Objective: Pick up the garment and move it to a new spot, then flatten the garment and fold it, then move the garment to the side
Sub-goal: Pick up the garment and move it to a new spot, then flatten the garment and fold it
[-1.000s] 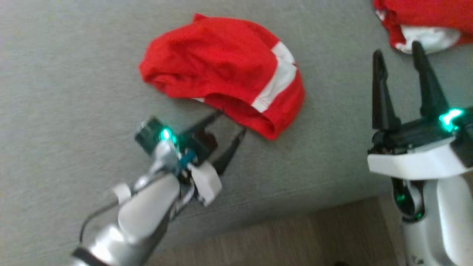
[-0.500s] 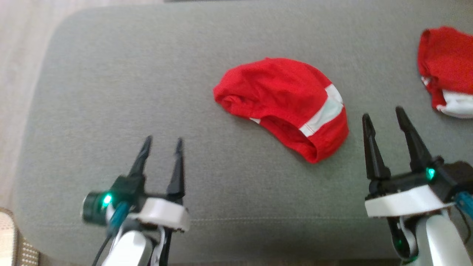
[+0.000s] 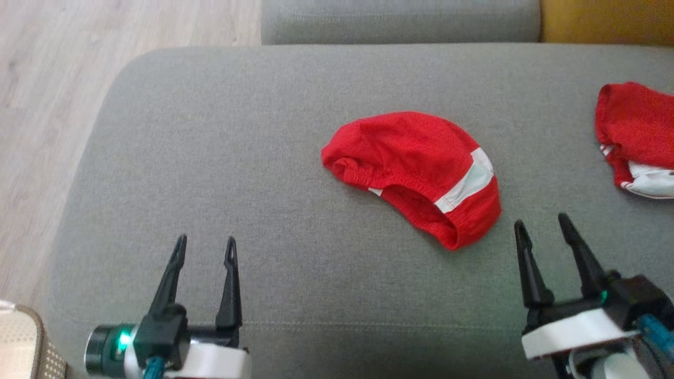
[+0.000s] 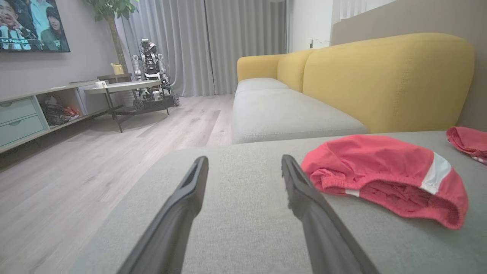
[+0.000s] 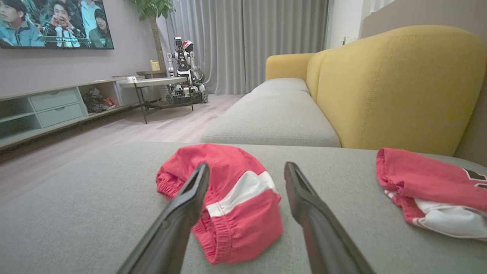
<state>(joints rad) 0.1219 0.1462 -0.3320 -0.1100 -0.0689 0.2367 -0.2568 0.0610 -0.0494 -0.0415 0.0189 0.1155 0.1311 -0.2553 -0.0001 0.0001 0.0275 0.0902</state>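
Observation:
A folded red garment (image 3: 416, 168) with a white stripe lies on the grey sofa seat (image 3: 263, 158), near its middle. It also lies to the right in the left wrist view (image 4: 384, 175) and just beyond the fingers in the right wrist view (image 5: 232, 198). My left gripper (image 3: 204, 247) is open, low at the left, well apart from the garment. My right gripper (image 3: 542, 223) is open, just right of the garment's near end, touching nothing.
A second red and white garment (image 3: 637, 142) lies at the seat's right edge. Another grey seat (image 4: 281, 110) and a yellow backrest (image 4: 384, 80) stand beyond. Wooden floor (image 3: 47, 95) lies left of the sofa. A woven basket (image 3: 21, 342) sits at lower left.
The head camera has tilted up and shifted, showing more of the sofa. My left gripper has pulled back from the garment's near edge to the lower left. The garment lies released.

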